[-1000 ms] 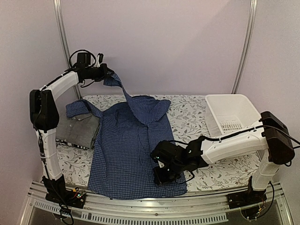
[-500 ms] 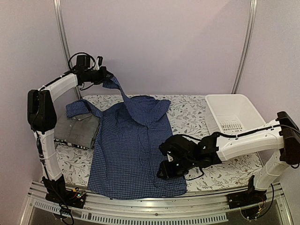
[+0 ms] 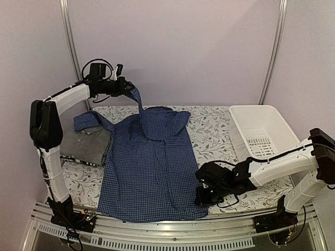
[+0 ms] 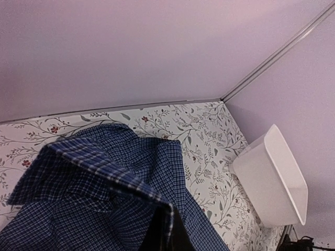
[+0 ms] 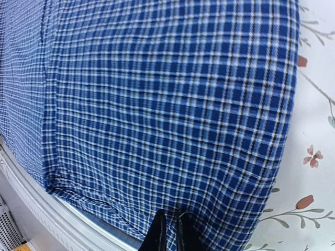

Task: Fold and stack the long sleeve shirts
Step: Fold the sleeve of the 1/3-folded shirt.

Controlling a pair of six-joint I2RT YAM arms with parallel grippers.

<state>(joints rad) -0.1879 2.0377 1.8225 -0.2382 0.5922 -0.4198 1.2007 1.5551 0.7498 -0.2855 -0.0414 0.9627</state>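
Pinching a sleeve of the blue checked shirt [image 3: 146, 167], the left claw [image 3: 130, 90] held it high at the back, the rest lying spread on the flowered surface [image 3: 209, 130]. The right claw [image 3: 201, 198], narrow, sat at the near right hem; grip unclear.

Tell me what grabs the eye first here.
A blue checked shirt lies spread across the flowered table, one sleeve pulled up high at the back left by the left hand. The right hand sits low at its near right hem, with a white basket behind.
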